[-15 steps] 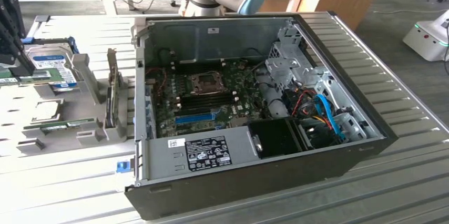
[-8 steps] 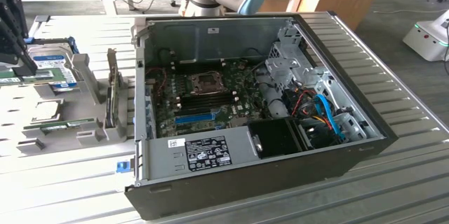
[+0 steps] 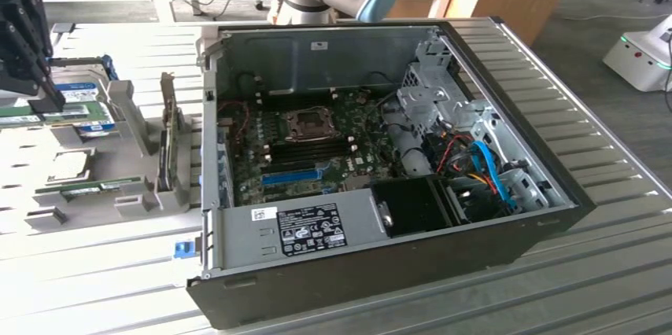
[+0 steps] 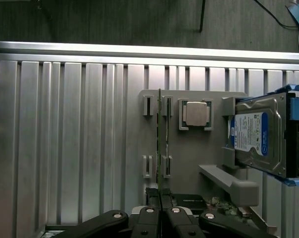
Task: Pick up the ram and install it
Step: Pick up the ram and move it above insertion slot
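Ram (image 4: 162,134) — one stick, in one hand (image 4: 161,197)

Open PC case (image 3: 347,288) by tray (image 4: 194,158) w/ HDD (image 4: 258,134), CPU (image 4: 195,114).

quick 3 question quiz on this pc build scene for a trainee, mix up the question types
1. True or false: the computer case lies open, with its motherboard in sight.
2. On the grey tray, which part sits in the square holder beside the hard drive? A: a processor chip. B: a fan. C: a battery.
3. Fill in: the gripper is shut on the middle of the thin green ___.

Key: 1 true; 2 A; 3 ram, seen edge-on in the wrist view.
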Robot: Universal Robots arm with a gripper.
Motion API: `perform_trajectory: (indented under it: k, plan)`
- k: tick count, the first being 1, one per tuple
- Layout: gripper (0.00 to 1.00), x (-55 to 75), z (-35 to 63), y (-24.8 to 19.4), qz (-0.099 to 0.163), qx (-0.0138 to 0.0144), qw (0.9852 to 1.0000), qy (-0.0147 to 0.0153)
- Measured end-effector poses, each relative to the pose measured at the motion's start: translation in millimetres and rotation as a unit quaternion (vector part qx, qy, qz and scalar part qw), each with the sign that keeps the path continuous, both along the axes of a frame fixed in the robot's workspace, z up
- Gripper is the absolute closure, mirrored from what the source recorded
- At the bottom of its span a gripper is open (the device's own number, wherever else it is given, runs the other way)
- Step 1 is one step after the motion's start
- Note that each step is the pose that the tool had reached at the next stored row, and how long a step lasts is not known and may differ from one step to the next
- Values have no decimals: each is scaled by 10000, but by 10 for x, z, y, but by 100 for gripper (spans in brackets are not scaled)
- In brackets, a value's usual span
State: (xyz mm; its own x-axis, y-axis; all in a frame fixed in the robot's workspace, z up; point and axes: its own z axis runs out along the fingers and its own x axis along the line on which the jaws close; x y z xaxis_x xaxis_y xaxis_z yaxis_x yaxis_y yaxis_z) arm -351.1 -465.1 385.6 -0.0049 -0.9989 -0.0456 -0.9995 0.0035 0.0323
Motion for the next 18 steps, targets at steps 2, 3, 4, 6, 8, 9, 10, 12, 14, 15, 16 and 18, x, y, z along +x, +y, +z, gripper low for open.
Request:
perform_trajectory:
  k: [2, 3, 4, 6, 8, 9, 10, 12, 14, 15, 16, 18]
  plan:
    - [88, 22, 0, 0, 0, 0, 10000, 0]
    - [88, 32, 0, 0, 0, 0, 10000, 0]
    - [88, 43, 0, 0, 0, 0, 10000, 0]
    - [88, 65, 0, 0, 0, 0, 10000, 0]
    - [88, 89, 0, 0, 0, 0, 10000, 0]
    - [88, 101, 0, 0, 0, 0, 10000, 0]
    - [88, 113, 0, 0, 0, 0, 10000, 1]
    - [88, 139, 0, 0, 0, 0, 10000, 1]
    - [88, 166, 0, 0, 0, 0, 10000, 1]
    - [88, 179, 0, 0, 0, 0, 10000, 1]
    - [88, 193, 0, 0, 0, 0, 10000, 1]
    - [88, 222, 0, 0, 0, 0, 10000, 1]
